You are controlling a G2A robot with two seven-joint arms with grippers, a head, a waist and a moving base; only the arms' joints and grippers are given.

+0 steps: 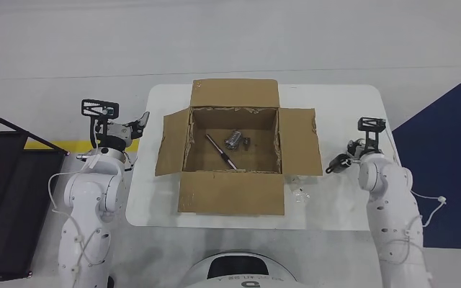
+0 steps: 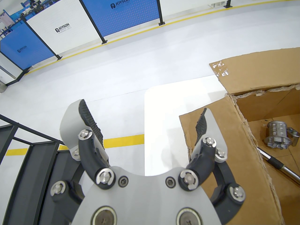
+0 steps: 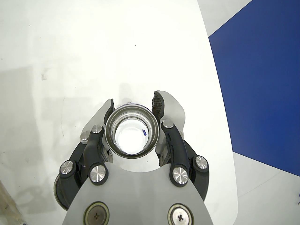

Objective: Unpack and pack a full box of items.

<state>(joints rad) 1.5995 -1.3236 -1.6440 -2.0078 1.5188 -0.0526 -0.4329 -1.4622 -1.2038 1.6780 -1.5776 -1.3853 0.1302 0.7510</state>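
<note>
An open cardboard box (image 1: 235,191) sits mid-table with its flaps spread. Inside lie a thin metal rod (image 1: 220,151) and a ribbed metal cylinder part (image 1: 233,138); the left wrist view also has the cylinder part (image 2: 277,135) and the rod (image 2: 279,165). My left gripper (image 2: 143,115) is open and holds nothing, hovering at the table's left edge beside the box's left flap (image 2: 206,141). My right gripper (image 3: 133,105) is shut on a short metal tube (image 3: 131,131), held tilted just above the white table to the right of the box, at the same place as the gripper (image 1: 337,164) in the top view.
A few small clear bits (image 1: 300,193) lie on the table (image 1: 324,108) by the box's front right corner. A black rack (image 1: 18,194) stands on the floor to the left. Blue and white partition panels (image 2: 117,8) line the room far off.
</note>
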